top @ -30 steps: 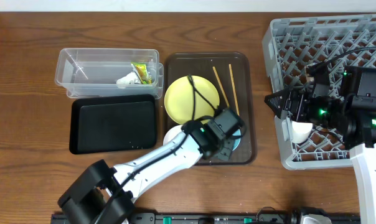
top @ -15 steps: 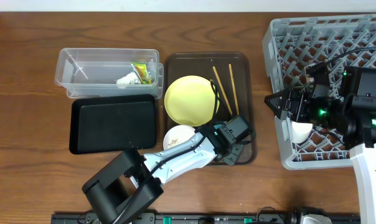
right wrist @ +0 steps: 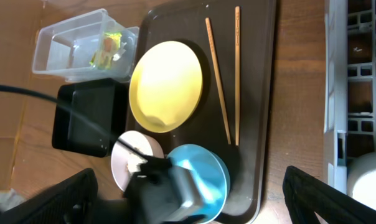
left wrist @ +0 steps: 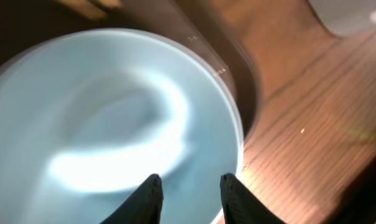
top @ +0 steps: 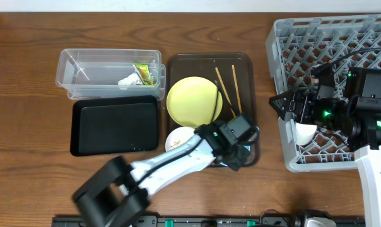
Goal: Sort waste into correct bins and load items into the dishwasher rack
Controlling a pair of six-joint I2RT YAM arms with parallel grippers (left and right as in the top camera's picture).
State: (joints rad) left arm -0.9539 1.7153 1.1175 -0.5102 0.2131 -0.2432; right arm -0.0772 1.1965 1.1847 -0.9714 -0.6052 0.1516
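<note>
Pale-blue bowl (left wrist: 113, 118) fills the left-wrist frame: rigid, light, glossy, probably slippery. Left end effector (left wrist: 189, 183) spread above; pinch the thin rim (left wrist: 240, 152), lower right.

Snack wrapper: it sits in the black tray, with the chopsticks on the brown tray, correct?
No. The overhead view shows the snack wrapper in the clear tub, not the black tray; the chopsticks are on the brown tray.

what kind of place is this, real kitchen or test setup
Likely a test bench staged as a dish-clearing station, not a real kitchen: a wooden table holding a grey dishwasher rack, a brown serving tray with a yellow plate, and a clear tub holding a wrapper.
</note>
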